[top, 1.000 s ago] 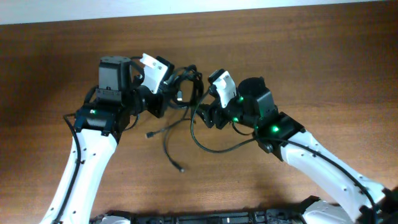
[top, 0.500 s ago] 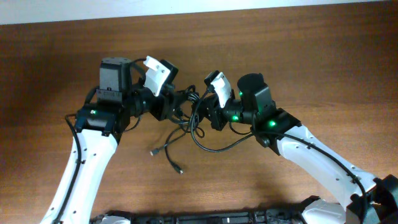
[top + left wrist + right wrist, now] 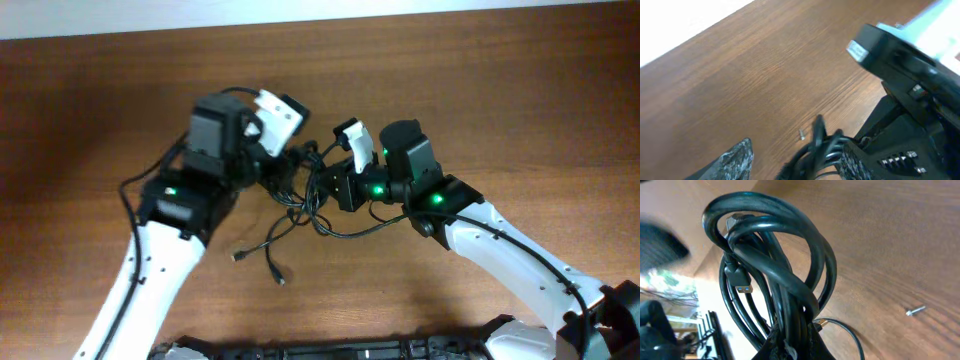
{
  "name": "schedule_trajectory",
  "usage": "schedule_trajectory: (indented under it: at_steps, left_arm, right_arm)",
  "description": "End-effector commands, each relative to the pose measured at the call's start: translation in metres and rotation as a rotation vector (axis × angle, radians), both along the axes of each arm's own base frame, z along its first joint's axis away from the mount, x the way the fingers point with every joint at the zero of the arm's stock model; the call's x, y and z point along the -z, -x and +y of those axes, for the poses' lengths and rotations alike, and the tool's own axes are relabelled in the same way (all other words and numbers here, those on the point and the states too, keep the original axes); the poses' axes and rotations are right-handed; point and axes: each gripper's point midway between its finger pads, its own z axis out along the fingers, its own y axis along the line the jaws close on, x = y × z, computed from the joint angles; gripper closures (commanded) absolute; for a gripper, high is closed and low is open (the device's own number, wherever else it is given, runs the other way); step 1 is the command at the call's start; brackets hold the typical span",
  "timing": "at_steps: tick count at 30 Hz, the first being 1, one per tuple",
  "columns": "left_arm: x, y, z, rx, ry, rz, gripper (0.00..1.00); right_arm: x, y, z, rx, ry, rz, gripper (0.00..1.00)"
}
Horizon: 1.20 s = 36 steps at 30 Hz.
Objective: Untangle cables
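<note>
The cables point(image 3: 300, 192) are a knot of thin black cords hanging between my two grippers, with loose plug ends point(image 3: 240, 257) trailing onto the table. In the right wrist view the looped cables point(image 3: 775, 260) rise from my right gripper point(image 3: 792, 342), which is shut on the bundle. One metal-tipped plug point(image 3: 741, 286) shows among the loops. My left gripper point(image 3: 795, 155) stands open. The cables point(image 3: 820, 147) lie between its jaws against the right finger point(image 3: 855, 162), well apart from the left finger point(image 3: 735, 160). From overhead, the left gripper point(image 3: 288, 168) and right gripper point(image 3: 322, 186) nearly meet.
The wooden table point(image 3: 480, 90) stretches all round the arms. A small metal screw point(image 3: 915, 311) lies on it to the right of the bundle, also visible as the screw point(image 3: 801, 133) in the left wrist view. A white edge point(image 3: 300, 12) runs along the far side.
My left gripper has opened and let go of the cables, and its arm has swung right. My right gripper has shut on the bundle. The loose ends slid slightly left.
</note>
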Motion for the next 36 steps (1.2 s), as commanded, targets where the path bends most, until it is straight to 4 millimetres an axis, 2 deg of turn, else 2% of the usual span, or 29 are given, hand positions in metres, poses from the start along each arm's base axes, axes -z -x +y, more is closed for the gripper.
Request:
schedule_trajectory:
  at_steps: [1,11,16,21,25,28,33,36]
  left_arm:
    - [-0.008,-0.004,0.002,-0.044,-0.167,-0.117,0.43]
    - [0.032,-0.013,-0.002,-0.051,-0.264,-0.037,0.49]
    - [0.042,-0.014,-0.003,-0.048,-0.280,-0.012,0.50]
    - [0.053,-0.016,0.019,-0.100,-0.331,0.033,0.50]
    - [0.070,-0.019,0.036,-0.136,-0.364,0.100,0.50]
    - [0.086,-0.022,0.056,-0.177,-0.385,0.168,0.50]
    - [0.099,-0.016,0.047,-0.127,-0.340,0.233,0.49]
    - [0.101,-0.012,0.048,-0.125,-0.349,0.252,0.50]
  right_arm:
    - [-0.008,0.006,0.005,-0.024,-0.046,0.039,0.96]
    - [-0.018,0.030,0.015,-0.140,-0.129,0.123,0.96]
    - [-0.020,0.033,0.016,-0.159,-0.140,0.129,0.96]
    - [-0.026,0.043,0.019,-0.215,-0.169,0.138,0.96]
    - [-0.029,0.042,0.016,-0.230,-0.172,0.104,0.96]
    - [-0.043,0.036,0.007,-0.250,-0.225,0.077,0.96]
    - [-0.059,0.025,0.006,-0.252,-0.261,-0.025,0.96]
    - [-0.063,0.024,0.007,-0.266,-0.260,-0.081,0.96]
